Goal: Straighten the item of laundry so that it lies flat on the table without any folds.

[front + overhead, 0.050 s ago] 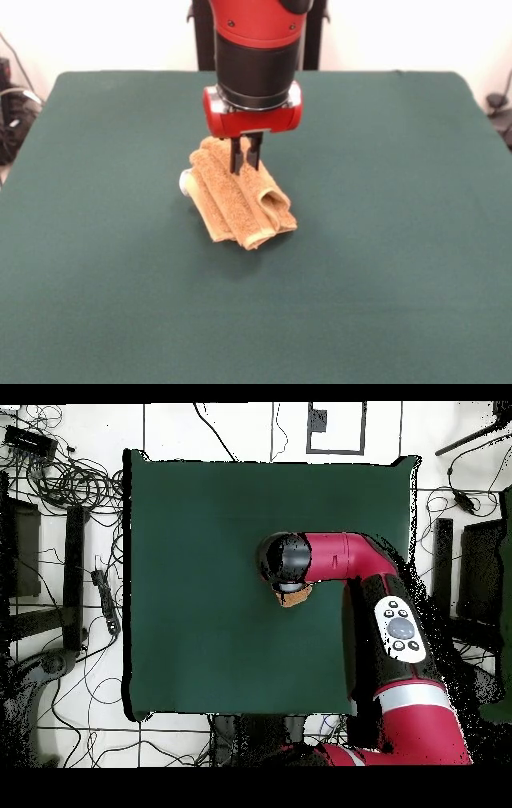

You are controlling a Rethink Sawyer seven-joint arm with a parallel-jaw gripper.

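Note:
The item of laundry (pixel 240 206), an orange-tan terry towel, lies bunched in several thick folds near the middle of the dark green table (pixel 384 256). The round white end of an object pokes out at its left side. My gripper (pixel 246 166) comes straight down onto the towel's upper end, its two black fingers close together and pinching a ridge of cloth. In the overhead view only a small patch of the towel (pixel 293 597) shows beside the arm's wrist, which hides the gripper over the table (pixel 200 584).
Green cloth stretches wide on every side of the towel. Beyond the table edges, cables (pixel 60 474) and equipment lie on the floor. The red arm (pixel 400 634) reaches in over the table's right edge in the overhead view.

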